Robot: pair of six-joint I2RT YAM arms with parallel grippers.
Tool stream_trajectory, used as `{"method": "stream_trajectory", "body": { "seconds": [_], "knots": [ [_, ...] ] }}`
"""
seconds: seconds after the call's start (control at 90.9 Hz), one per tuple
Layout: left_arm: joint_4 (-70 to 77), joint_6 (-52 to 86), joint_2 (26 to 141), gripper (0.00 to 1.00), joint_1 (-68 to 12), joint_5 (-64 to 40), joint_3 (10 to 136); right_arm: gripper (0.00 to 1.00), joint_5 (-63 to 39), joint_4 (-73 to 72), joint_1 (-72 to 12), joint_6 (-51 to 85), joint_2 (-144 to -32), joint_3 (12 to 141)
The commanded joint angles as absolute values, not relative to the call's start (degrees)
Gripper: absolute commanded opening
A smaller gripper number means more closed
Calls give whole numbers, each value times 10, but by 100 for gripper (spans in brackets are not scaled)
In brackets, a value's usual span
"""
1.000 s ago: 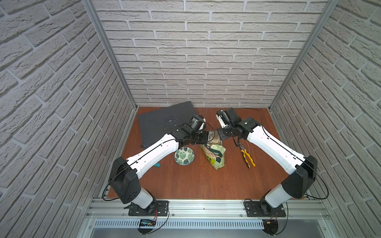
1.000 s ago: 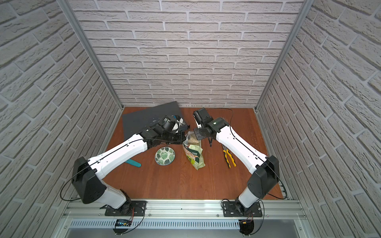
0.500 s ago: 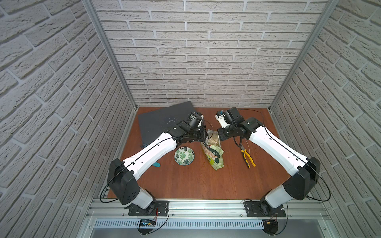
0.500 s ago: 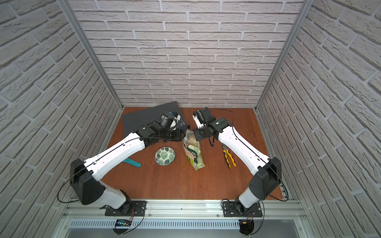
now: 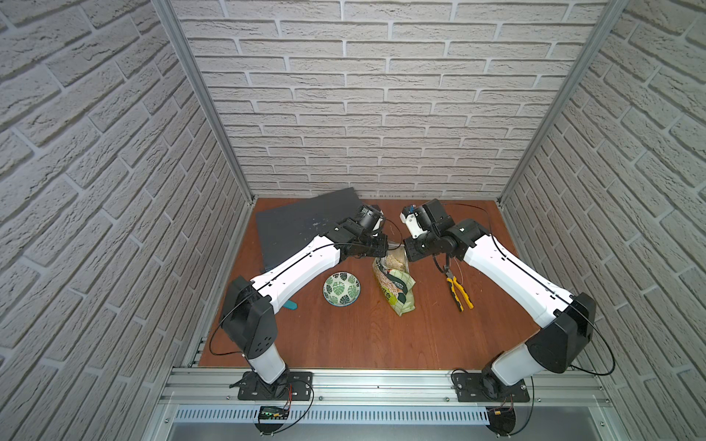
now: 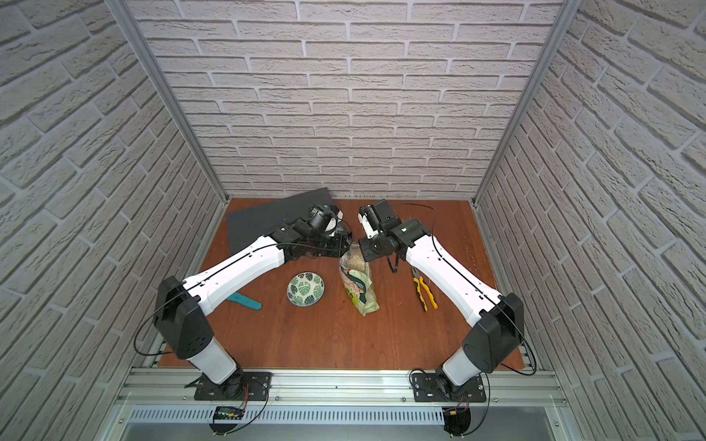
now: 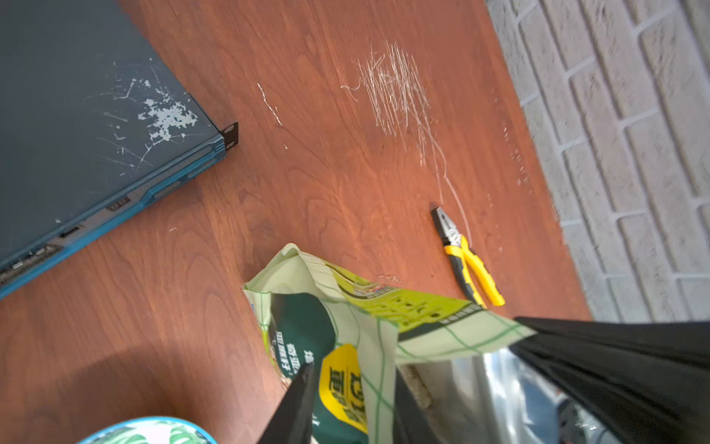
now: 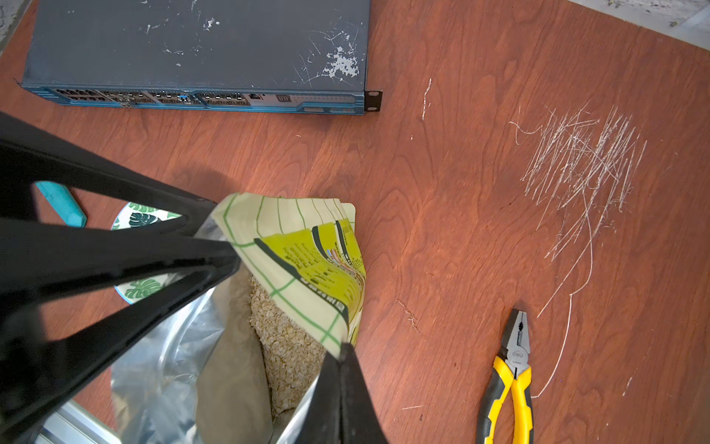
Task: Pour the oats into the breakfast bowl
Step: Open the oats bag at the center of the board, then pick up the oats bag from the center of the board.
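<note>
Right tool pinches the light-green pouch rim, left tool grip unclear, beige oats exposed inside.

Pouch: light green with green grid lines, dark green panel, yellow badge; silver lining. Oats inside pouch: pale beige. Bowl beside pouch: white, dark green leaf print, blue-green rim. Pliers beside pouch: yellow and black handles. Table under pouch: red-brown wood grain.
</note>
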State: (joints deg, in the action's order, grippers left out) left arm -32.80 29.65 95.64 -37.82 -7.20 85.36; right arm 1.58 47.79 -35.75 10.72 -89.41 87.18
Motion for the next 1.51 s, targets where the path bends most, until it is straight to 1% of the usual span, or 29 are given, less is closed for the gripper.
{"method": "stream_trajectory", "body": {
  "seconds": [0.0,0.088,0.143,0.22,0.429,0.594,0.627,0.649,0.814,0.858,0.946,1.023,1.155,1.265,1.375,1.496],
  "knots": [
    [-327,289,960,18,-376,-80,875,3,25,467,-356,102,-875,872],
    [-334,286,954,5,-377,-85,874,3,44,476,-351,89,-883,886],
    [-343,283,950,0,-376,-89,875,3,46,477,-342,82,-890,897],
    [-354,282,945,0,-377,-95,875,3,37,466,-329,74,-902,911],
    [-368,289,934,0,-377,-117,868,3,-28,462,-307,53,-961,979],
    [-362,304,937,0,-376,-107,866,4,-52,456,-305,33,-962,970],
    [-361,308,939,0,-377,-107,866,8,-50,455,-304,29,-952,961],
    [-360,310,941,0,-377,-107,865,12,-48,453,-303,26,-944,955],
    [-359,313,942,0,-376,-100,862,56,-44,448,-290,17,-858,894],
    [-360,313,941,0,-377,-98,860,66,-41,450,-289,16,-833,878],
    [-363,312,940,0,-377,-97,859,79,-44,453,-288,14,-788,848],
    [-365,311,940,0,-377,-98,859,83,-66,445,-288,15,-754,815],
    [-370,312,938,0,-377,-100,857,86,-115,390,-290,26,-705,713],
    [-371,313,934,0,-376,-100,854,86,-137,340,-297,34,-678,630],
    [-372,313,932,0,-377,-101,852,86,-171,222,-299,52,-646,525],
    [-375,313,930,0,-378,-100,851,85,-180,159,-299,59,-639,463]
  ]
}}
